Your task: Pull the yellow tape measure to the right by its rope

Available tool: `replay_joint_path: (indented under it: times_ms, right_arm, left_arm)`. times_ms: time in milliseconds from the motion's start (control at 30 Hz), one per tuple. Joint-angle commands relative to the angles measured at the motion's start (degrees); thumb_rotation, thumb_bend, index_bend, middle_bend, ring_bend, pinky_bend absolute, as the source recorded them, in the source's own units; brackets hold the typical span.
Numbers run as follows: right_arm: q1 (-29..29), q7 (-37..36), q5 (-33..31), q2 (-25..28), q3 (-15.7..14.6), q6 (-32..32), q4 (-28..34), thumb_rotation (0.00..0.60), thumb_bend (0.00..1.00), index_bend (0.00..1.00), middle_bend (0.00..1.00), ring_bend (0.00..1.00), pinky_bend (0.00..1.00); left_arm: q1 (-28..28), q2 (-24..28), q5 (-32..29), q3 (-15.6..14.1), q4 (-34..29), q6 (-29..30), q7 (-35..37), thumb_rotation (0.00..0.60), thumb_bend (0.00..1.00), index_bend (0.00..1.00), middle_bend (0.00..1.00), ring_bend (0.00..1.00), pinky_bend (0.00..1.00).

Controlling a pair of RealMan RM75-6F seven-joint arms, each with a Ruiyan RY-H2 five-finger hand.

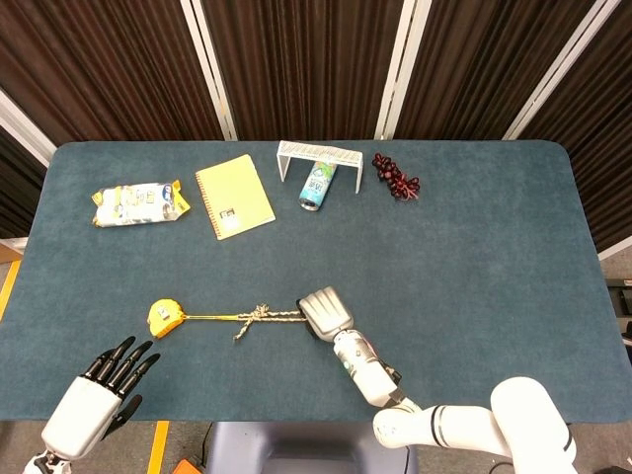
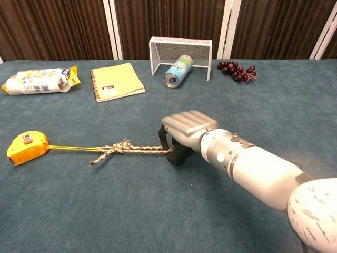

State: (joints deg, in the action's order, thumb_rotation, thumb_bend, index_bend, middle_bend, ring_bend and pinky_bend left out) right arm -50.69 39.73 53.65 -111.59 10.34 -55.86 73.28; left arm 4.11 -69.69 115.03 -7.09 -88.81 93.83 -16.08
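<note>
Felt-like blue table (image 1: 474,257) | right hand (image 2: 185,133) grips braided rope (image 2: 138,150) (taut)

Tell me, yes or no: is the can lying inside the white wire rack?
Yes, the can lies on its side under the white wire rack, its open end poking out toward the front.

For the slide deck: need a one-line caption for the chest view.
Right hand grips the braided rope, drawn straight to the yellow tape measure on the blue table.
</note>
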Motion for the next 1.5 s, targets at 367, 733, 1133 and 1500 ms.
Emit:
replay_joint_path:
  times_ms: [367,733,1133,1500]
  right_arm:
    - [7.5,-6.5,8.3,12.9,-3.1,-7.5,9.6,0.6,0.51,0.94,1.0,0.97,1.0]
    - [19.8,-24.4,24.7,32.2,-11.3,-19.3,12.7,0.6,0.51,0.94,1.0,0.97,1.0]
    - [31.9,-38.5,28.6,40.6,-13.5,-30.5,2.8,0.6,0.51,0.94,1.0,0.97,1.0]
    - [36.3,-50.1,23.9,38.5,-8.5,-29.6,-10.4,0.6,0.51,0.94,1.0,0.97,1.0]
  left_arm:
    - [0.2,-0.6,0.4,-0.3,0.1,-1.4,-1.9,0.6,0.37,0.14,0.11,0.07,0.29]
    - [0.4,-1.2,-0.6,-0.3,-0.5,-3.1,-3.1,0.6,0.37,0.15,0.11,0.07,0.29]
    - [0.5,-2.0,-1.2,-0.3,-0.7,-4.6,-4.9,0.6,0.37,0.15,0.12,0.07,0.29]
    - [0.7,-2.3,-1.8,-0.3,-0.9,-5.4,-5.7,0.6,0.37,0.15,0.12,0.07,0.29]
